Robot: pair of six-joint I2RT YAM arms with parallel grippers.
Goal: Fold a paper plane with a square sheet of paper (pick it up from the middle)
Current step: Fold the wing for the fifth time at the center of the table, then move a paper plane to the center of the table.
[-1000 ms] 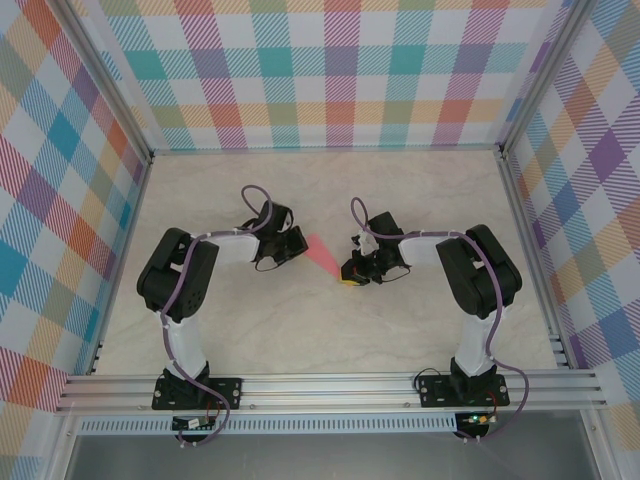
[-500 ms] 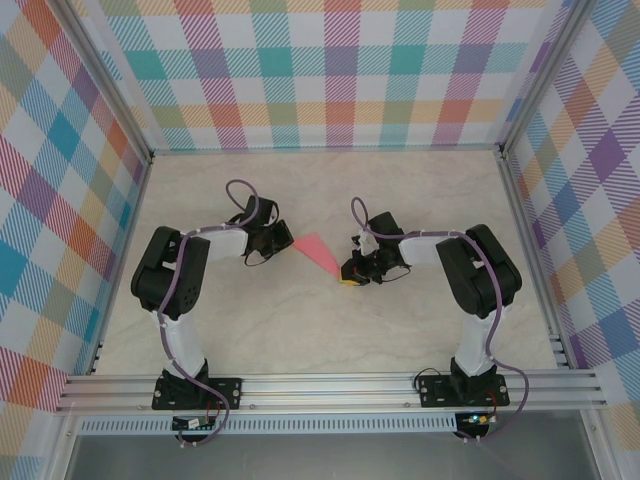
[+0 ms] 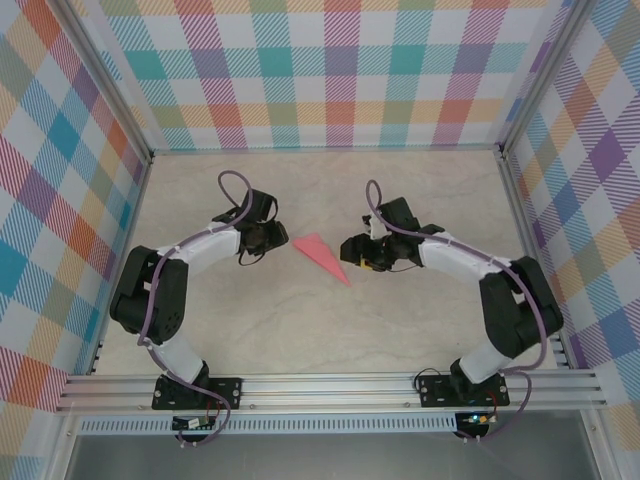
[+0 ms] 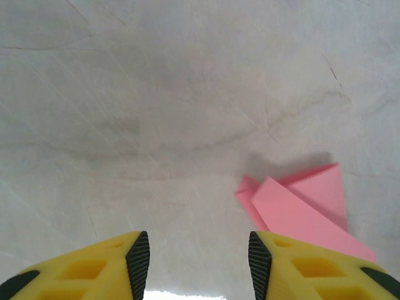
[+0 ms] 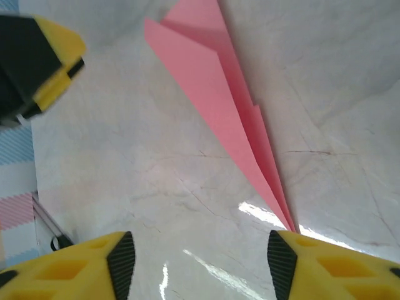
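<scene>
**A:** Where is the paper plane (image 3: 321,258)?

**B:** It lies flat on the table (image 3: 400,330), near the middle, with its nose toward five o'clock and its tail toward eleven. The right wrist view shows the centre ridge and slim wings.

**A:** And the pincers?

**B:** The left pincer (image 3: 276,237) sits at nine o'clock of the tail, spread, with nothing between its yellow fingers (image 4: 94,272). The right pincer (image 3: 350,262) is at the nose's one o'clock, also spread and empty. The nose tip lies just beside one of its fingers.

**A:** Which step is this?

**B:** I'd judge the folding done and this the letting-go. Next, the right arm should back away toward three, while the left moves over the dart and closes again.
</scene>
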